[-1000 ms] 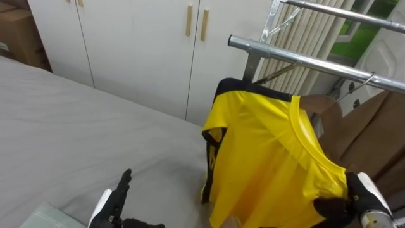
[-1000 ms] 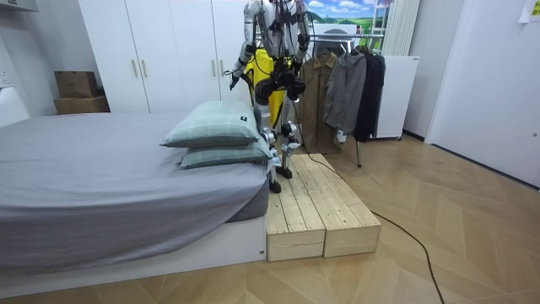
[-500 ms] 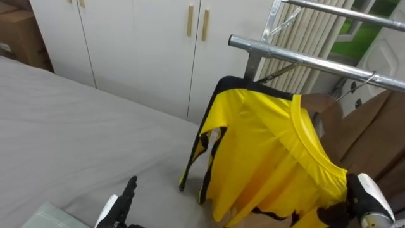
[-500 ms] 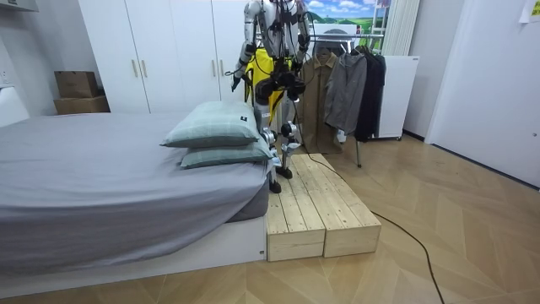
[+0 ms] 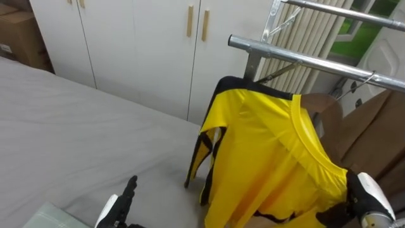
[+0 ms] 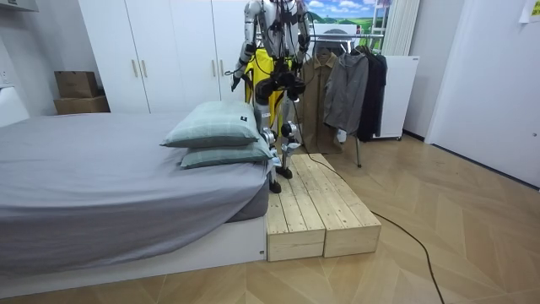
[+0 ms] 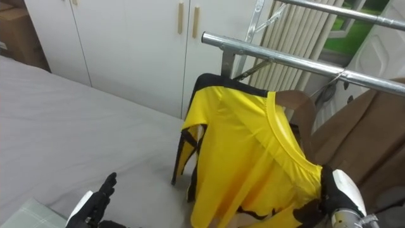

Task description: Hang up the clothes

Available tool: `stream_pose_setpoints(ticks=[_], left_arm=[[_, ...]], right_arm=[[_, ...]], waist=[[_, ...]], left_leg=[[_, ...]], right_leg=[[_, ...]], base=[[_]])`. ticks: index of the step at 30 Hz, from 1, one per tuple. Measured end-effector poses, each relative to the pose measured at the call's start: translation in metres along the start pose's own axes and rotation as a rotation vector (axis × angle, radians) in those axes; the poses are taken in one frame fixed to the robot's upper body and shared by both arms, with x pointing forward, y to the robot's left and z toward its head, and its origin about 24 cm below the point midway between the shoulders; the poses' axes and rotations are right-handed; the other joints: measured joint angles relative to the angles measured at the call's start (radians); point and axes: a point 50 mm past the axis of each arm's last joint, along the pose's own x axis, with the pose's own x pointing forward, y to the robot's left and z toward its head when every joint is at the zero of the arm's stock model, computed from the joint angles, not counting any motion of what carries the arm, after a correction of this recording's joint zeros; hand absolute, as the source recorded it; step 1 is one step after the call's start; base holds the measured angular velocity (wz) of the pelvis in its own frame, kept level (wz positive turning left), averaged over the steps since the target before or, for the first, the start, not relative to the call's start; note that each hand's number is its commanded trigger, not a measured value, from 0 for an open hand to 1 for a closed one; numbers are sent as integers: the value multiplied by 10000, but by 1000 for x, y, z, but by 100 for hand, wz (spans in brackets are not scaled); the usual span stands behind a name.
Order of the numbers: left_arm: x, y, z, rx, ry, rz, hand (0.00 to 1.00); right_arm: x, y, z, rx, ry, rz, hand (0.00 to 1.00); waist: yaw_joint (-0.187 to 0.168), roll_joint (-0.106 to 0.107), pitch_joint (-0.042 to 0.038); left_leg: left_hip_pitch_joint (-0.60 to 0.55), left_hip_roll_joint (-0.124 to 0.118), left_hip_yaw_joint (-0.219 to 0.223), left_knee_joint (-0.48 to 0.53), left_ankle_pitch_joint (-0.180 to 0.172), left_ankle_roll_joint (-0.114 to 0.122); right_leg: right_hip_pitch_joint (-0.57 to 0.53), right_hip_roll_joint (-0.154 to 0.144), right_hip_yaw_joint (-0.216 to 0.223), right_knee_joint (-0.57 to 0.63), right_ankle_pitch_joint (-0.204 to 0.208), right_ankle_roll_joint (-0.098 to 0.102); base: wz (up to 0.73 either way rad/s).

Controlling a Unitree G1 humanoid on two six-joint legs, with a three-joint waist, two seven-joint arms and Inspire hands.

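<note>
A yellow shirt (image 5: 266,152) with black trim hangs by a hanger from the metal rail (image 5: 297,58) of a clothes rack. Its hem hangs loose and one sleeve dangles on its left side. My right hand (image 5: 368,199) is low at the shirt's right shoulder by the collar, its fingers hidden behind the cloth. My left hand (image 5: 117,208) is low over the bed, fingers straight, holding nothing. In the room view I stand on a wooden platform (image 6: 312,211) between bed and rack, facing the shirt (image 6: 264,63).
A brown garment (image 5: 373,126) hangs right of the shirt, with darker clothes (image 6: 354,89) further along. The grey bed (image 5: 63,126) lies to my left, with pillows (image 6: 215,127) at its end. White wardrobe doors (image 5: 139,38) stand behind, and a cardboard box (image 5: 19,31) at far left.
The shirt's bunched lower edge has dropped and now hangs loose, its left sleeve swinging free. My right hand has shifted a little. My left hand has lowered slightly.
</note>
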Motion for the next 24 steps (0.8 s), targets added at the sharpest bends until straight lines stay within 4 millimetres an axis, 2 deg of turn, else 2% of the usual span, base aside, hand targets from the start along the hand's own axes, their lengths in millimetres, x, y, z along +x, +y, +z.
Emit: stream_pose_setpoints(ticks=[9,14,19,21,24], left_arm=[[0,-1,1,1,-52,-31,0],[8,1,15,-10,-470,24,0],[12,3,25,15,-821,223,0],[12,4,28,4,-973,469,0],[12,3,31,-96,-1137,655,0]], right_arm=[[0,-1,0,252,67,-153,0],[0,0,0,2067,435,-363,0],[4,-11,4,4452,701,-1154,0],[5,-16,10,4377,447,-1624,0],[6,-27,26,3005,-453,-2562,0]], waist=[[-19,2,2],[0,36,4],[-44,214,1],[-169,245,8],[-284,304,-6]], left_leg=[[-109,1,-46,59,0,0],[-130,2,-37,63,0,0],[-118,-11,79,48,0,0],[-161,-7,62,54,1,2],[-175,-10,94,54,5,8]], right_leg=[[-62,-22,-84,-20,-4,6],[-71,-18,-14,25,4,-4],[-177,-3,41,162,2,0],[-195,-7,37,147,3,-1],[-219,2,67,170,1,2]], base=[[2],[0],[-6],[0],[-2]])
